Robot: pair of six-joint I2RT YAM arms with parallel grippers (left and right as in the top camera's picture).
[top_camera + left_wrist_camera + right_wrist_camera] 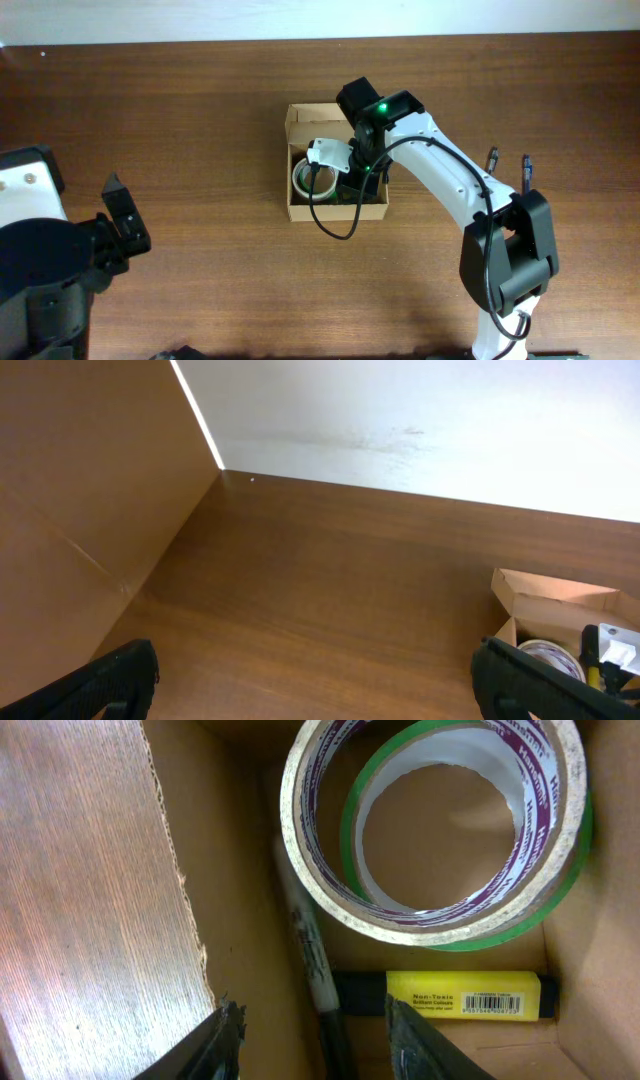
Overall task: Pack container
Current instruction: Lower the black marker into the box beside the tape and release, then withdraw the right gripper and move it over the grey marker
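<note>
Cardboard box (310,118) holds tape (310,860) at nine o'clock; right end effector (318,1040), jaws open, should lift straight up, clearing walls.

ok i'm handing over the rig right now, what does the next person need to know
Grippers: left gripper open, empty, over bare table, well left of the container. The right gripper is open, empty, down inside the container.
Inside: two tape rolls, black marker, yellow highlighter.
Done: four items packed.
Left: probably lift the right arm out and shut the flap lid, which is open.
</note>
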